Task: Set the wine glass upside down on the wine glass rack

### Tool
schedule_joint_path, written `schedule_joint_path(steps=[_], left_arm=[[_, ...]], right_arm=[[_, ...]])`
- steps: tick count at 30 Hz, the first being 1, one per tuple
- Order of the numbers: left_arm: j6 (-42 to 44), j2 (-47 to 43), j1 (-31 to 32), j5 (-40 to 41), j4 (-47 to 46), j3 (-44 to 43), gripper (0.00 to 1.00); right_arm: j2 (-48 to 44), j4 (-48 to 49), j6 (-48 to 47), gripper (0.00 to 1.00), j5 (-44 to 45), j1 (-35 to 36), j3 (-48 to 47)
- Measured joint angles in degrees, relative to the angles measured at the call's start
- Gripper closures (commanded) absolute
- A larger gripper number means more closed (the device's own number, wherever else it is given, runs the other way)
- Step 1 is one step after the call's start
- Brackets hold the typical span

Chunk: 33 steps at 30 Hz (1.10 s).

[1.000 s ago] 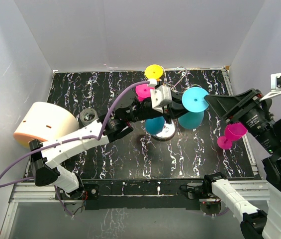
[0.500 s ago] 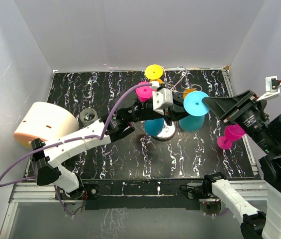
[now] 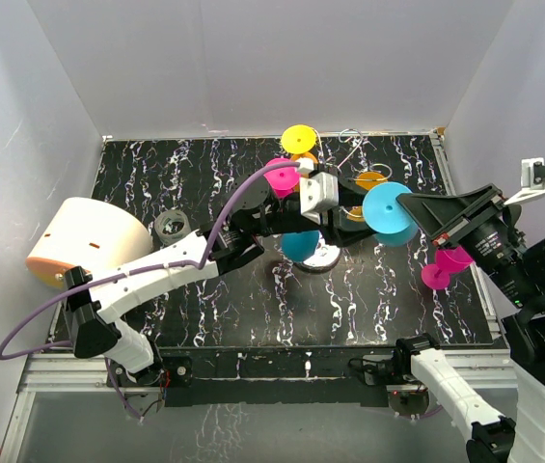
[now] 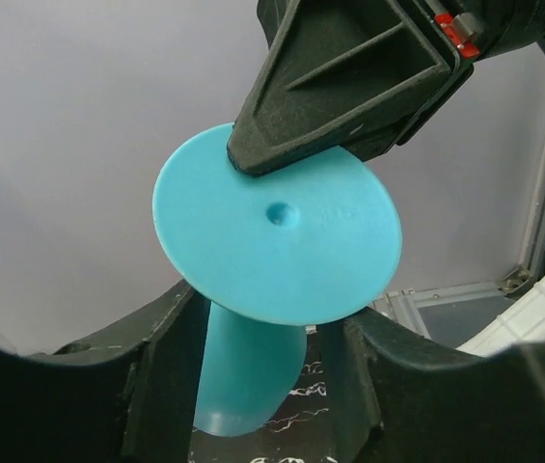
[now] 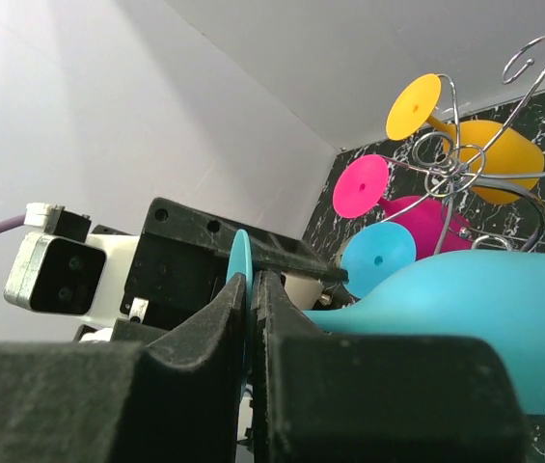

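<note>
Top view: your right gripper (image 3: 409, 204) pinches the teal wine glass (image 3: 388, 212) by its foot, just right of the wine glass rack (image 3: 328, 257).

Left wrist: your left gripper (image 4: 262, 311) is spread, its fingers (image 4: 156, 367) flanking the glass's bowl.

Right wrist: the right jaws clamp the foot's rim, with the rack behind.

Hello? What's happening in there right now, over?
Right gripper shut on glass, at its foot. Left gripper open, fingers either side of it. Glass not yet on rack. Other glasses crowd the hooks.
</note>
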State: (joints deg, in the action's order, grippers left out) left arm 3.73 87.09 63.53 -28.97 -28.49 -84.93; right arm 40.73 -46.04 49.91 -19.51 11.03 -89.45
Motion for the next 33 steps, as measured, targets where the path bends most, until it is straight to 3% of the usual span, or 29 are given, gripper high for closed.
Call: schedule_joint_path(steps=[6,19,33], left_arm=[[-0.44,-0.5,0.09,1.29,-1.49,1.44,0.31],[-0.37,-7.06,0.09,13.9,-1.49,11.23,0.24],[-1.38,-31.26,0.09,34.05,17.62,16.22,0.2]], right_arm=[[-0.48,-0.59,-0.52,1.0,1.62,0.0,0.0],[-2.73,-2.54,-2.01,1.0,11.89,0.0,5.66],[-2.4,7.17,1.6,1.0,15.67,0.0,21.73]])
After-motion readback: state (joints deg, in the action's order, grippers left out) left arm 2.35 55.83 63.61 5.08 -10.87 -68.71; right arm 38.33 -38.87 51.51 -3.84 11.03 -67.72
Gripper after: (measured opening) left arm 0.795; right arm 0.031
